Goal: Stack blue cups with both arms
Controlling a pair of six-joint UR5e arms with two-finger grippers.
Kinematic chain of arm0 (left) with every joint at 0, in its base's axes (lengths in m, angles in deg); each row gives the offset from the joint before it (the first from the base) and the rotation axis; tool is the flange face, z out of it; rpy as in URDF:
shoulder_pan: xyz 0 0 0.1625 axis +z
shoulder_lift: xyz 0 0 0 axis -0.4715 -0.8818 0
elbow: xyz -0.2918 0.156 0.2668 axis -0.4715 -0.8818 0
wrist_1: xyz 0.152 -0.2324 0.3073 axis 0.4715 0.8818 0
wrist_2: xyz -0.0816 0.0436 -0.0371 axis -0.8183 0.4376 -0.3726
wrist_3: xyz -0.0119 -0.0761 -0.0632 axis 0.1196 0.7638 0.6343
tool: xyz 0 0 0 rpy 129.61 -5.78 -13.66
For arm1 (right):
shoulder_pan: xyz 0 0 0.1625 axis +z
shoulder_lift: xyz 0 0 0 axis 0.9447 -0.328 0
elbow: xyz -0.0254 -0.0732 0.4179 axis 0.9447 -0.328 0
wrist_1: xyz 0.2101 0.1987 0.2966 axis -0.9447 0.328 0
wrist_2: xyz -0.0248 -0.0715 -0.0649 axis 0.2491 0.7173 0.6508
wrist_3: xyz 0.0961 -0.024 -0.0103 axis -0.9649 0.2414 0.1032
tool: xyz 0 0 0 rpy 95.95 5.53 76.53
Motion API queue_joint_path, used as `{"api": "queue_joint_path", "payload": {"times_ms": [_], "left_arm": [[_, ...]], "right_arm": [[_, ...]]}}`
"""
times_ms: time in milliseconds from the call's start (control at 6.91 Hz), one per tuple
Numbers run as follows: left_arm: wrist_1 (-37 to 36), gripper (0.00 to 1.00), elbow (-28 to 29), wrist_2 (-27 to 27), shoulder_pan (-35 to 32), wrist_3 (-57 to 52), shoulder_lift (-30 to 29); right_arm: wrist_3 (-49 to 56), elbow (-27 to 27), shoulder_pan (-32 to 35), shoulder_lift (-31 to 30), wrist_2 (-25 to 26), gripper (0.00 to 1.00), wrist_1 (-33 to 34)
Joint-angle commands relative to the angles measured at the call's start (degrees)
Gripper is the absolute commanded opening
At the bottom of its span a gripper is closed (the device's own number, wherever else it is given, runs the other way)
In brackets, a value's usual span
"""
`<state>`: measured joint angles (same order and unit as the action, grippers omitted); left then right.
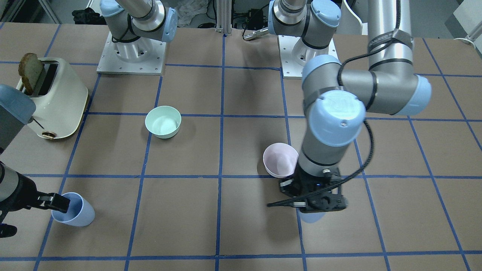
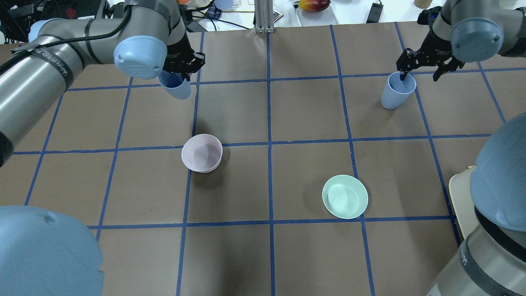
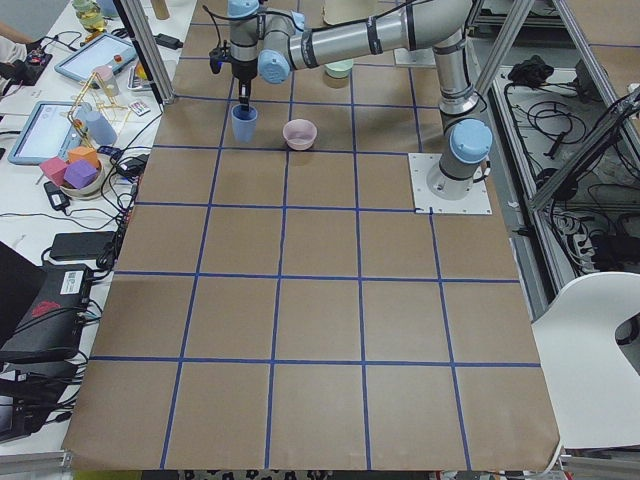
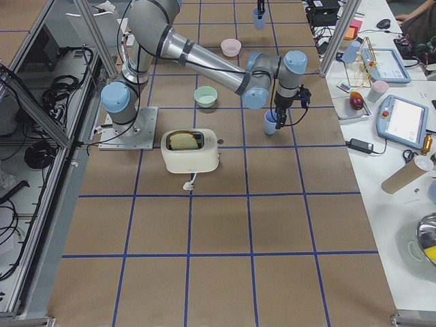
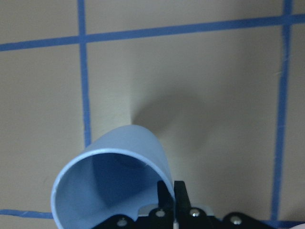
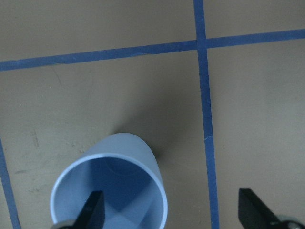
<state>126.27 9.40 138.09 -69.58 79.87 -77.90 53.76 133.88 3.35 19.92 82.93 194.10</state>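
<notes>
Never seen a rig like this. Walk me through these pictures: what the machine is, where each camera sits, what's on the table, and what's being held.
The machine is a left arm and a right arm, jointed robots bolted to a table marked with blue tape. Each ends in a two-finger gripper.

Four pictures come from fixed cameras: one facing the robot, one over its shoulders, and one at each table end. The last two come from cameras on the wrists.

On the table stand a pink bowl, a green bowl and a toaster holding a slice of bread.

The left gripper is shut on the rim of the left blue cup. The right gripper is open, one finger inside the right blue cup and one outside.
</notes>
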Motion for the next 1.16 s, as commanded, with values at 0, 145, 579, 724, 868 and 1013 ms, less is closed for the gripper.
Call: {"api": "queue_joint_path", "payload": {"times_ms": [0, 145, 579, 724, 868, 1013], "left_arm": [[0.72, 0.0, 7.14, -1.19, -9.3, 16.07, -5.89], [0.72, 0.0, 10.4, -3.37, -11.59, 18.31, -8.7], [2.38, 0.0, 11.14, -5.42, -15.82, 19.65, -12.69], [2.82, 0.25, 10.7, -2.98, -15.84, 18.78, -12.77], [2.05, 0.99, 10.69, -1.73, -15.58, 17.81, -12.51], [2.73, 1.0, 11.3, -2.07, -13.22, 16.85, -10.6]], "right_arm": [[0.1, 0.37, -0.11, 1.38, 0.05, 1.0, -0.31], [0.1, 0.8, -0.11, 1.48, 0.05, 1.0, -0.31], [0.1, 1.25, -0.28, 2.7, -0.39, 0.78, -0.13], [0.01, 1.25, -0.37, 2.88, -0.65, 0.54, -0.13], [0.01, 1.25, -0.37, 2.88, -0.31, 0.28, -0.13], [0.01, 0.9, -0.37, 2.88, -0.48, 0.12, -0.22]]}}
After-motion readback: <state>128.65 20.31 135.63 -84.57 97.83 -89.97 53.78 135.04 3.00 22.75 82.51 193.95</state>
